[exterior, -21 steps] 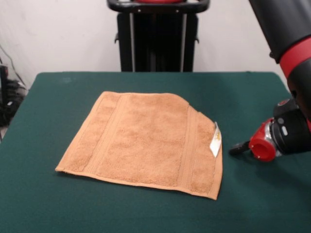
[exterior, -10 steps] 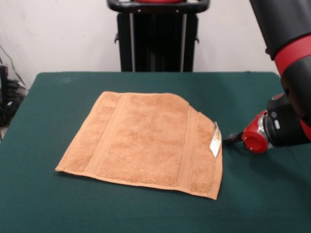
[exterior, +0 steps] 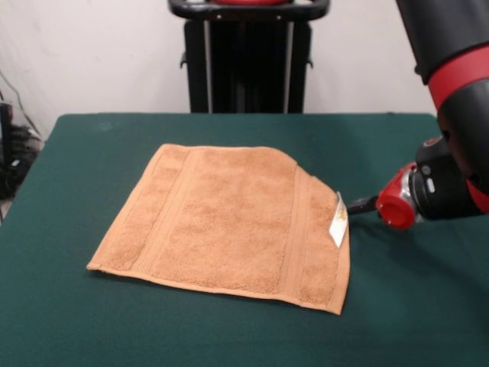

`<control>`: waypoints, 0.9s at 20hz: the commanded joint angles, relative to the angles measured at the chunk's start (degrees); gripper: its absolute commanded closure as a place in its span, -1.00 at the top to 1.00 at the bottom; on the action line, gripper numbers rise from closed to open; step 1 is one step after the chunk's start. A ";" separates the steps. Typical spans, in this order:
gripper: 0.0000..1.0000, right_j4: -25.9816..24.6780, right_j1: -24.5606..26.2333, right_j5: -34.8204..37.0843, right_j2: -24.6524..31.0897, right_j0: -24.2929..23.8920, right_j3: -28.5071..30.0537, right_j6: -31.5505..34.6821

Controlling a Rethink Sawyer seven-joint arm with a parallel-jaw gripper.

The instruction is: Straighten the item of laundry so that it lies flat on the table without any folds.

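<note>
The item of laundry, a tan-orange towel with border bands near its left and right ends, lies spread on the green table. Its far right corner looks cut off at an angle, as if turned under. A small white tag sticks out at the right edge. My gripper comes in low from the right on the red and black wrist, its dark tip right beside the tag. Whether it touches the towel is unclear.
The robot's black pedestal stands behind the table's far edge. Bare green felt surrounds the towel on all sides. Cables run down the wall beyond the table at the left.
The gripper has slid left and slightly farther back, from close to the towel to right beside its tagged right edge. The towel has not moved.
</note>
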 commanded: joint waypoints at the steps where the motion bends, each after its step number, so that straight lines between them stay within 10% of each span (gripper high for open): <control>1: -1.00 -3.29 0.01 -5.73 1.02 0.35 8.78 -4.09; 18: -1.00 -3.30 2.50 -10.30 2.16 0.02 3.66 -1.56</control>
